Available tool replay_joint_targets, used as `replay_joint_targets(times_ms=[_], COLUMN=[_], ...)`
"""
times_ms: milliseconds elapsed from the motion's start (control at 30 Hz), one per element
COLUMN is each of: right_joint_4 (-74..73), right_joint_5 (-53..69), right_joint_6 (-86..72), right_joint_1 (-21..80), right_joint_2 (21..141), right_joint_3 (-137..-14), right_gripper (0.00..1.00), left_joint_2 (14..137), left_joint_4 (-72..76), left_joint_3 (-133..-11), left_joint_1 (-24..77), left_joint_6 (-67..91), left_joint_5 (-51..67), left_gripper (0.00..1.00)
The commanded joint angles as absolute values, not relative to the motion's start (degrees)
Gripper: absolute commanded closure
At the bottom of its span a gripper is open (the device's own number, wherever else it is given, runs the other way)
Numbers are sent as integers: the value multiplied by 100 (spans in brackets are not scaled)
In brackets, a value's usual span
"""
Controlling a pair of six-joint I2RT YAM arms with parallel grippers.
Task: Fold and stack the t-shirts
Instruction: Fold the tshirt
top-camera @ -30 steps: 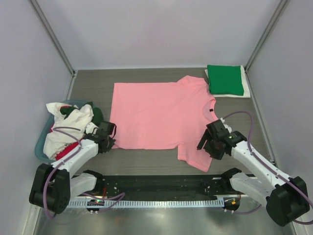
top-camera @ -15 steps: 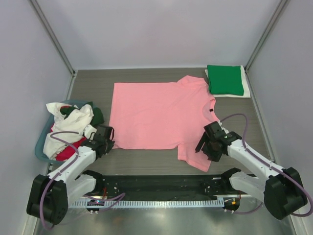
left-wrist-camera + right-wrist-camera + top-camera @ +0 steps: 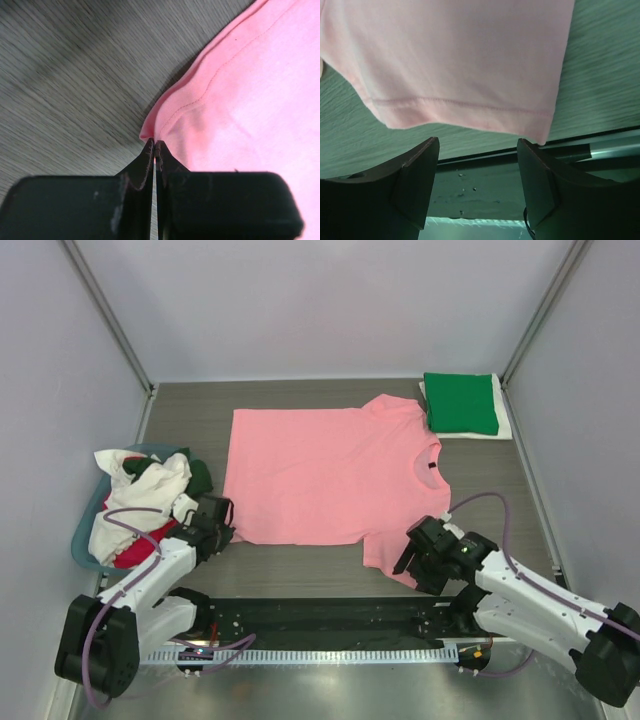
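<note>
The salmon-pink t-shirt (image 3: 330, 475) lies spread flat mid-table, with its dark neck label to the right. My left gripper (image 3: 214, 524) is at its near left hem corner. In the left wrist view the jaws (image 3: 154, 145) are shut and pinch that corner of the pink shirt (image 3: 240, 100). My right gripper (image 3: 420, 558) is open at the near sleeve. In the right wrist view its fingertips (image 3: 478, 142) stand apart just short of the sleeve hem (image 3: 460, 107), holding nothing. A folded bright green t-shirt (image 3: 460, 403) lies on a white one at the back right.
A teal tub (image 3: 88, 540) at the left holds crumpled white, red and dark green shirts (image 3: 140, 502). The black rail with the arm bases (image 3: 320, 618) runs along the near edge, right behind the right gripper. Walls close in the left, right and back.
My right gripper has drawn back toward the near edge, from over the sleeve to just off its hem. The left gripper has stayed at the hem corner.
</note>
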State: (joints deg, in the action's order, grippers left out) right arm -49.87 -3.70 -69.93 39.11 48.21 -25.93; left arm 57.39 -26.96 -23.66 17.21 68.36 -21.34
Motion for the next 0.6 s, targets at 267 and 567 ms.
replay_joint_targets(times_ms=[267, 567], right_joint_4=[-4589, -4421], right_joint_5=[-1133, -1432], right_joint_6=[-7814, -7568], right_joint_1=[4280, 4280], right_joint_2=[5545, 5573], right_joint_3=[-2373, -2391], right_gripper=[33, 78], left_joint_2=[5933, 5906], left_joint_4=[-2452, -2487], left_joint_3=[-2452, -2452], left_joint_1=[1696, 1687], left_joint_6=[6689, 6688], left_joint_5=[-2109, -2127], left_gripper=[100, 100])
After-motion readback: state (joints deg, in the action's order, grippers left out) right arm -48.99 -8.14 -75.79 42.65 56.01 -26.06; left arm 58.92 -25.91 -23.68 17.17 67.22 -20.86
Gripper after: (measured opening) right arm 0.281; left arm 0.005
